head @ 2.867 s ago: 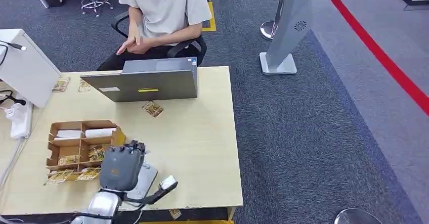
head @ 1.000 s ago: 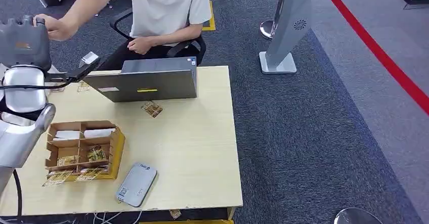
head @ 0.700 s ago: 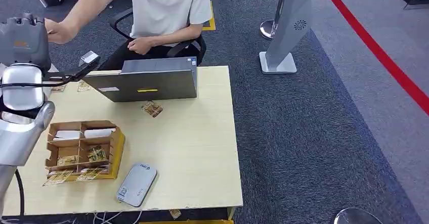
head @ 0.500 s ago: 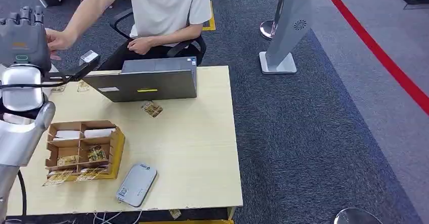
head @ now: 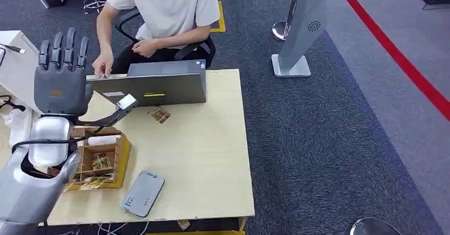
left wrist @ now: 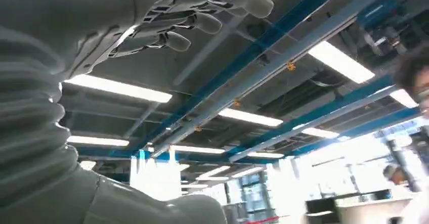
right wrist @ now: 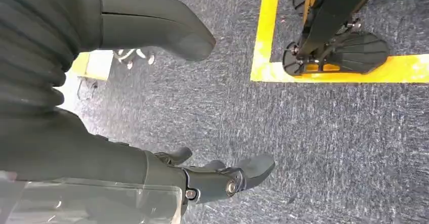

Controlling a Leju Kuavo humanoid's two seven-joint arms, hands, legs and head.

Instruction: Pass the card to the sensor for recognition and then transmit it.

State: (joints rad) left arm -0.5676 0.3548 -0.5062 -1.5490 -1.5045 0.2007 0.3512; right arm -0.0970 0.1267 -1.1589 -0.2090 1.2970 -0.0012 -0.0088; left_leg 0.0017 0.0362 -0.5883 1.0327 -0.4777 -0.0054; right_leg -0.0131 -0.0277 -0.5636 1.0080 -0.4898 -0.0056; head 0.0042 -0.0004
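On the left of my head view, my left hand is raised above the left part of the table, palm away from me, fingers straight and spread with nothing in them; the left wrist view shows the same spread fingers against ceiling lights. Just below the arm sits the cardboard tray with cards and white rolls in its compartments. The grey sensor lies flat near the table's near edge, right of the tray. A person's hand rests at the far edge beside the laptop, and I cannot tell whether it holds a card. One card lies on the table just in front of the laptop. My right hand hangs over the grey carpet, fingers open, holding nothing.
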